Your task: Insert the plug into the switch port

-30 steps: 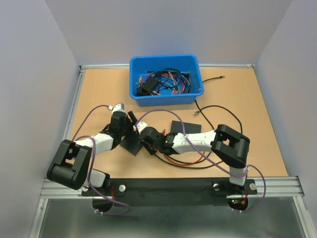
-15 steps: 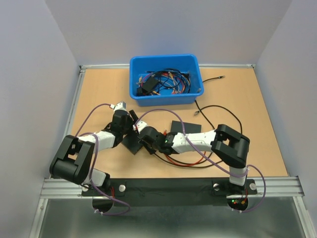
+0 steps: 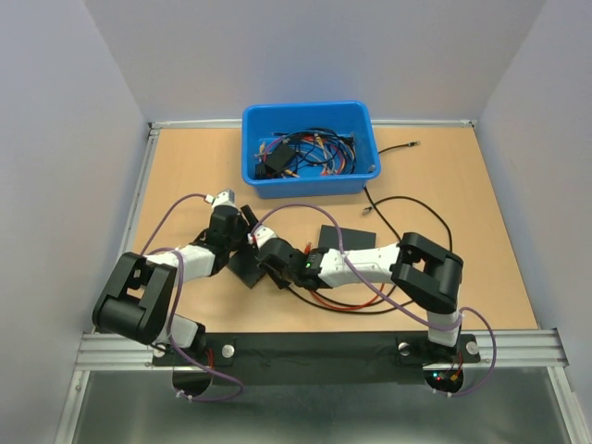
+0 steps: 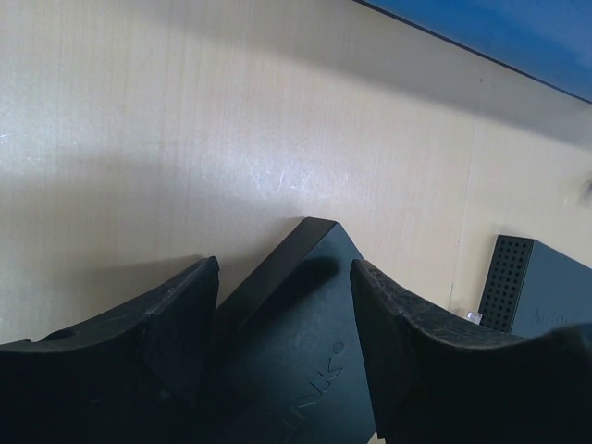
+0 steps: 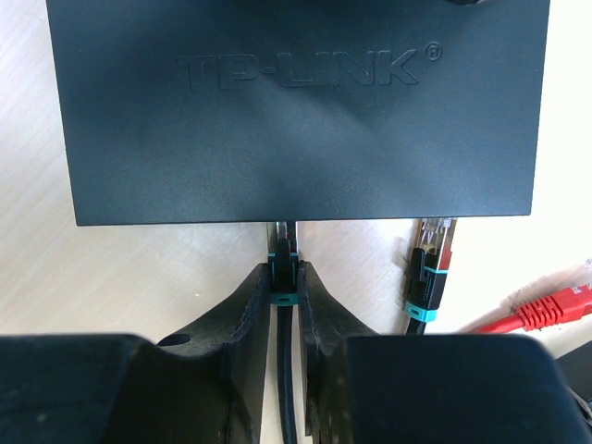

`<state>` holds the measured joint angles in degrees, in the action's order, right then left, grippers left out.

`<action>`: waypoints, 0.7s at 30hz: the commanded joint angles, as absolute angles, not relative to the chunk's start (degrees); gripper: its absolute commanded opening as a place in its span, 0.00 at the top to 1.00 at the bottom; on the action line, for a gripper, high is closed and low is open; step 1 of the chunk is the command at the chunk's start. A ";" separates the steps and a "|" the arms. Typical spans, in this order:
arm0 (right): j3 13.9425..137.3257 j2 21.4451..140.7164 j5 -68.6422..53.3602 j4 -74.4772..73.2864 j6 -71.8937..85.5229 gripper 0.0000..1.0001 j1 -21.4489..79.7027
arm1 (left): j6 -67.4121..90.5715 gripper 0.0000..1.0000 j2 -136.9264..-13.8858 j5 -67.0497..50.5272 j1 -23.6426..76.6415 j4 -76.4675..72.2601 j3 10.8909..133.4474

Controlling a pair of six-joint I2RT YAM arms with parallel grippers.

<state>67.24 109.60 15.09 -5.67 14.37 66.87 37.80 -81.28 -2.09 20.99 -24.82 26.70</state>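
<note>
The black TP-LINK switch [image 5: 296, 111] lies flat on the table, and its near edge faces my right gripper [image 5: 284, 275]. That gripper is shut on the plug of a thin black cable [image 5: 282, 257], whose tip is at the switch's edge. The plug with the red boot [image 5: 546, 310] lies loose on the table to the right, held by nothing. My left gripper [image 4: 285, 277] straddles a far corner of the switch [image 4: 296, 351], with its fingers still open around it. In the top view both grippers meet at the switch [image 3: 248, 270].
A second black-cabled plug [image 5: 427, 273] lies beside the held one. Another black box with a grille [image 4: 532, 296] sits to the right of the switch. A blue bin [image 3: 310, 185] full of cables stands at the back. Loose black and red cables trail under the right arm.
My left gripper has shifted slightly toward the switch's corner and its fingers have closed in a little. The right gripper and its plug have barely moved.
</note>
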 commanded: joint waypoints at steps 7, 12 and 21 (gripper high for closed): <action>70.14 110.74 18.46 1.58 15.47 1.00 66.71 | 39.55 0.31 -83.06 -7.47 22.50 -18.37 24.17; 69.79 110.65 18.37 1.84 16.00 0.99 66.80 | 39.55 0.31 -83.23 -7.56 22.50 -18.63 24.26; 69.00 110.65 19.07 3.60 16.96 1.00 66.71 | 39.82 0.35 -84.02 -7.38 22.50 -18.55 24.52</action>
